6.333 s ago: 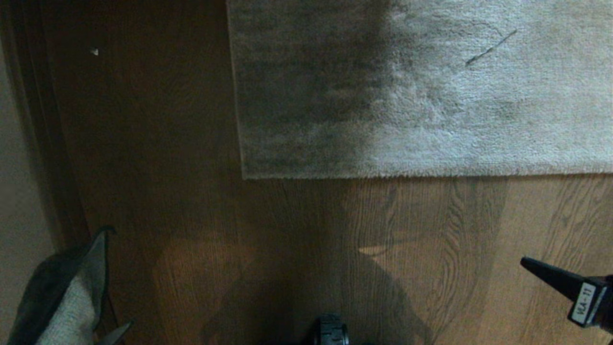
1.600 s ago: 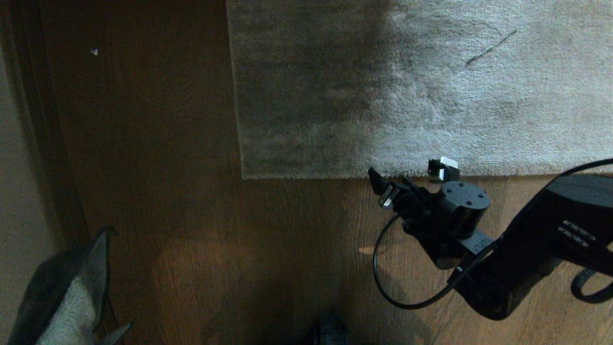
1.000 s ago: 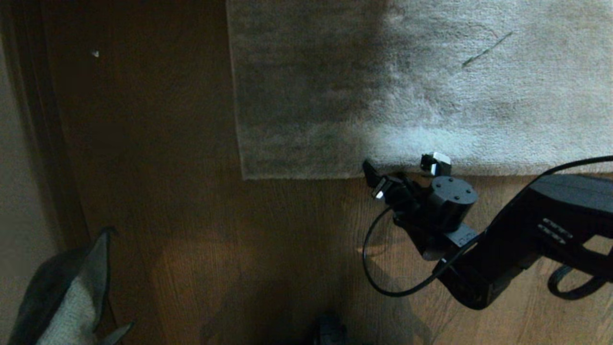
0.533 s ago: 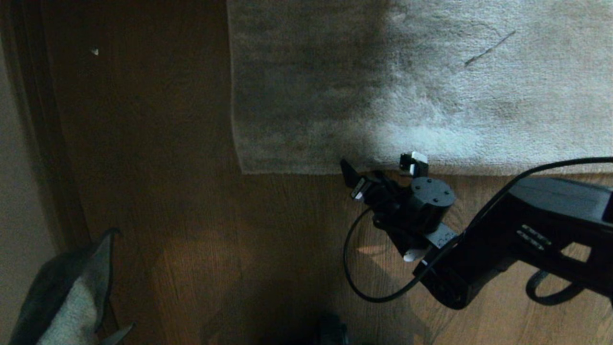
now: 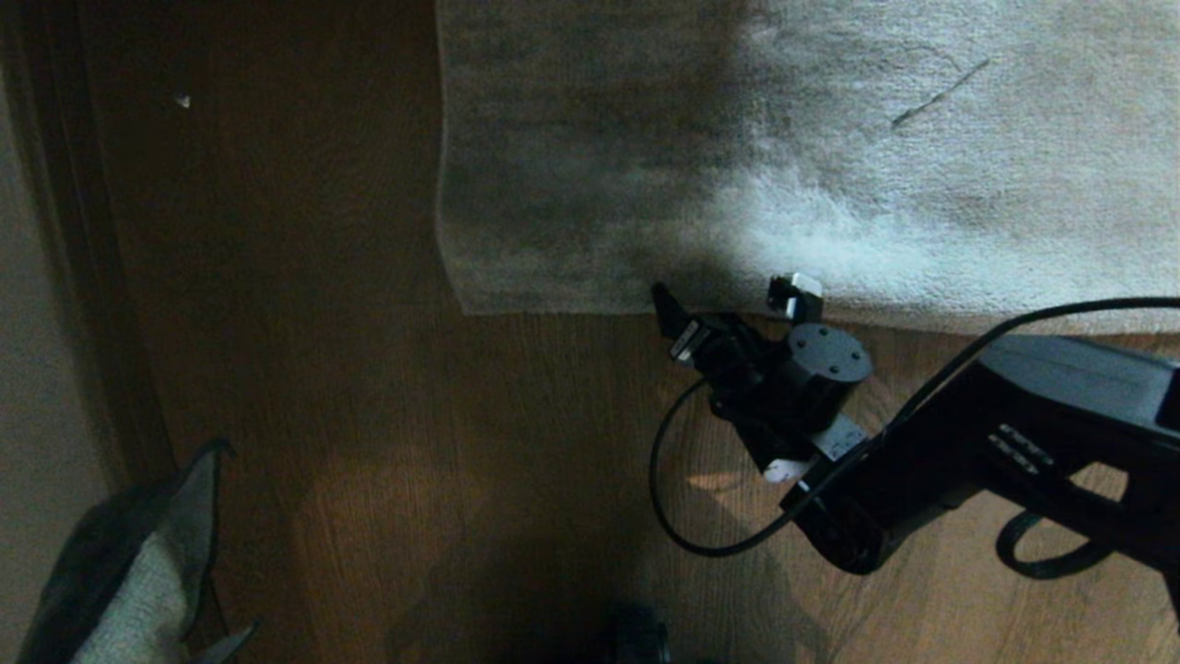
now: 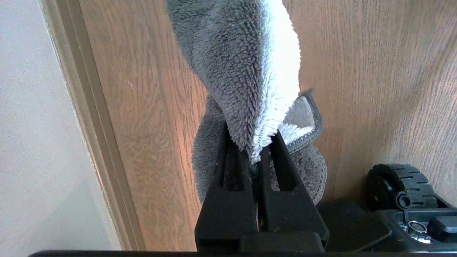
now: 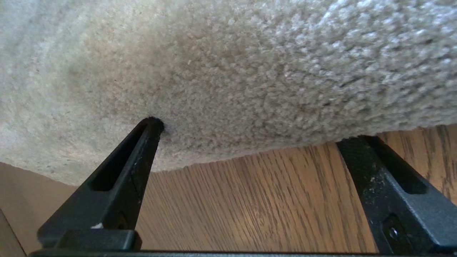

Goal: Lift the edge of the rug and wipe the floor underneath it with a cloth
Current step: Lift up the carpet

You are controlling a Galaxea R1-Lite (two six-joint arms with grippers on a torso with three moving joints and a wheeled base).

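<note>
The grey-beige rug lies on the dark wooden floor, and its near rug edge runs across the head view. My right gripper is open at that edge, a little right of the rug's corner. In the right wrist view, the right gripper straddles the rug edge. One of its fingertips presses into the pile, and the other is hidden at the border. My left gripper is shut on the fuzzy grey cloth, which also shows low on the left as cloth.
A pale wall with dark skirting runs down the left side. My base wheel is at the bottom centre, and the same wheel is beside the cloth. A thin dark line lies on the rug. A white speck is on the floor.
My right arm has moved left along the rug's near edge and pushed into it. The edge and corner have shifted away from me. The left arm and cloth have stayed still.
</note>
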